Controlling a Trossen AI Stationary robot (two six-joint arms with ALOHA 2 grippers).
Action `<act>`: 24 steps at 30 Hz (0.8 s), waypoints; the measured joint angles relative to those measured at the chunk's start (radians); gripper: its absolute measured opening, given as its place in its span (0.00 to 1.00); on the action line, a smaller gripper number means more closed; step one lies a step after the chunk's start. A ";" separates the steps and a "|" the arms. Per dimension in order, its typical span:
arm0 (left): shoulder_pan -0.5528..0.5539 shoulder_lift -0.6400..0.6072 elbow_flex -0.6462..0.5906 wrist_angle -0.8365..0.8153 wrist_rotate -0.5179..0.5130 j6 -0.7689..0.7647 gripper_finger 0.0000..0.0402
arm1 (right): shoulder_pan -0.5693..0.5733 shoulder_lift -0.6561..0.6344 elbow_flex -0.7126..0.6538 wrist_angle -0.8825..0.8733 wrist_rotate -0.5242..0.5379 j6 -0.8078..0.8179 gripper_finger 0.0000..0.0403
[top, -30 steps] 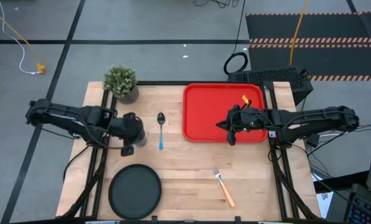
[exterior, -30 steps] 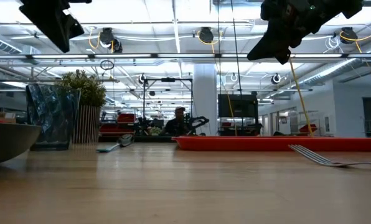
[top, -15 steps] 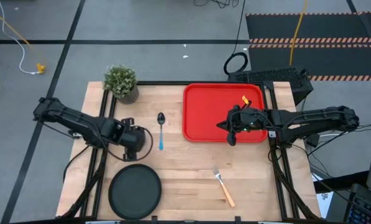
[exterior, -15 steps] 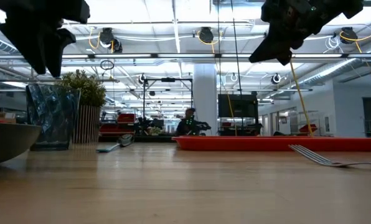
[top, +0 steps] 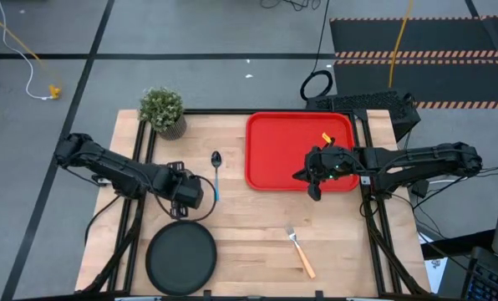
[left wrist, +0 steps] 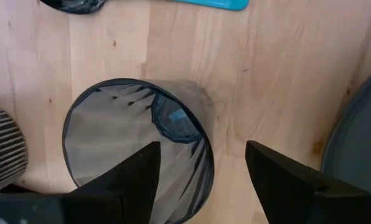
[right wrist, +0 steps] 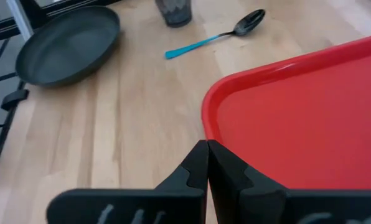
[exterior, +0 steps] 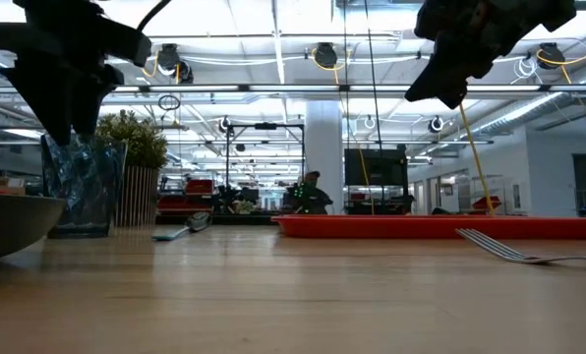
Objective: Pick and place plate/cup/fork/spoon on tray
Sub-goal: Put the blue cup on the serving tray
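Table: light wood table (top: 249,226), with a big bright room of lights and poles behind it in the low view
Left gripper: the left gripper (left wrist: 201,163) hangs right over the cup (left wrist: 137,148) with its fingers (left wrist: 133,173) spread wide apart – one finger over the cup's mouth, one just past its side
Cup: stands upright on the wood, near the plant (top: 163,109) and the spoon (top: 216,173) (in the high view the arm hides it)
Right gripper: the right gripper (right wrist: 208,163) floats above the near edge of the tray (top: 278,155), fingers pressed together with nothing between them
Tray: red, at the far right part of the table
Plate: the black plate (top: 182,257) lies flat at the near left edge, close to the left gripper
Spoon: lies between the cup and the tray, blue handle pointing toward the near edge
Fork: the fork (top: 299,251) lies on bare wood – near the front, well apart from the tray
Person: someone far back in the room (exterior: 310,194)
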 joint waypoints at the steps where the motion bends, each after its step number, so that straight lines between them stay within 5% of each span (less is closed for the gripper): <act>1: 0.004 0.001 0.000 0.000 0.001 -0.002 0.58 | 0.004 0.000 0.000 0.000 -0.008 0.004 0.00; 18: 0.024 0.001 0.000 0.048 0.028 0.040 0.05 | 0.084 0.000 0.000 0.046 -0.010 0.008 0.00; 24: 0.024 0.001 0.015 0.052 0.029 0.117 0.03 | 0.086 0.000 0.000 0.053 -0.010 0.008 0.00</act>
